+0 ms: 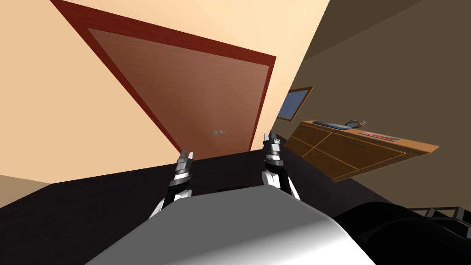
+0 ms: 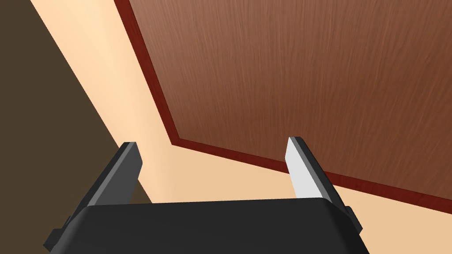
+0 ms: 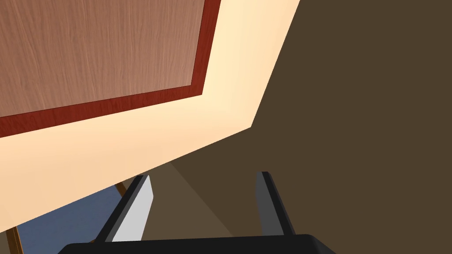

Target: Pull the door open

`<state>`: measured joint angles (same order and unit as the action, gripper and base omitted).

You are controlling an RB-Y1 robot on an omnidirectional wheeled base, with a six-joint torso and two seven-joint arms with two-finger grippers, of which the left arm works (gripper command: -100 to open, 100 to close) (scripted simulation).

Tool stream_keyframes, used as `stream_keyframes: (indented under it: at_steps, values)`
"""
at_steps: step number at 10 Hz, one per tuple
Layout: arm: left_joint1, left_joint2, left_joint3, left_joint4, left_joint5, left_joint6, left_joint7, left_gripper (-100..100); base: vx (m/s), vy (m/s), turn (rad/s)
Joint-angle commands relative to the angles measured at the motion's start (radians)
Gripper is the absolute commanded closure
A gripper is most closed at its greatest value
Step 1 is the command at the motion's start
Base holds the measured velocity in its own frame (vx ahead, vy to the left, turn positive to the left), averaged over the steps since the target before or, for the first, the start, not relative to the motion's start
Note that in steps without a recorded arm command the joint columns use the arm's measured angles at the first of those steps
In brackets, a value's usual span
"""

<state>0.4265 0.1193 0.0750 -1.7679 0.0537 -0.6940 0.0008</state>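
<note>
Left end effector (image 1: 186,153) gapes before door (image 1: 198,87), handle (image 1: 218,133) crosswise.

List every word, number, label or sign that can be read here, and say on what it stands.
No text can be read.
The door and its handle: no sign or number.
The round clock on the wooden cabinet: dial too small to read.
The flat red thing and flat dark thing beside it: too small to tell.
The framed picture: plain blue, no words.
</note>
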Motion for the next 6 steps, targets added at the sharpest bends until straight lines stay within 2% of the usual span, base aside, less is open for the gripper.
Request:
stream_keyframes:
  at_steps: [1, 6]
  values:
    - [-0.014, 0.008, 0.007, 0.036, 0.004, 0.0, 0.009, -100, 0.106, -0.012, -0.041]
    - [-0.037, 0.022, 0.016, 0.141, 0.013, -0.016, 0.03, -100, 0.104, -0.01, -0.046]
